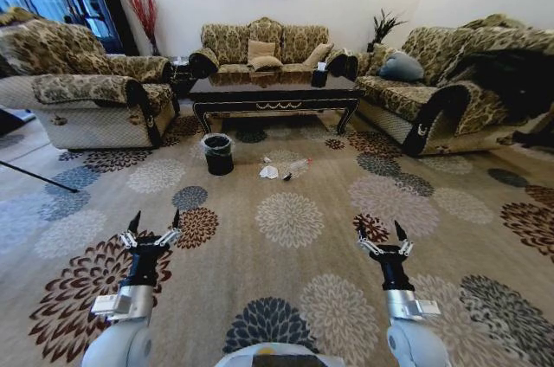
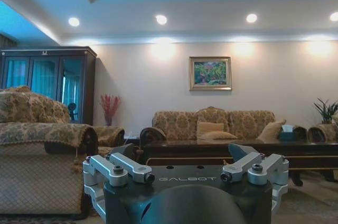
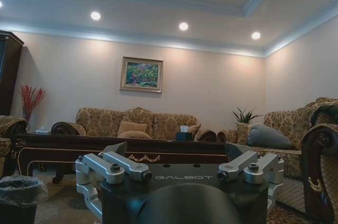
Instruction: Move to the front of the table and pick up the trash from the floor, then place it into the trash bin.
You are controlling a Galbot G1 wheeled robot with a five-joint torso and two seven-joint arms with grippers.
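The left gripper [image 1: 155, 222] and right gripper [image 1: 379, 233] point forward well above the carpet [image 1: 286, 220] near the robot, side by side and well apart, each with its fingers spread wide and holding nothing. The trash [image 1: 284, 169] lies on the carpet well ahead of them and between their lines: crumpled white paper beside a clear bottle. Just left of it stands the bin [image 1: 217, 153], and right behind both is the table [image 1: 275, 93], fronting the middle sofa [image 1: 264, 45].
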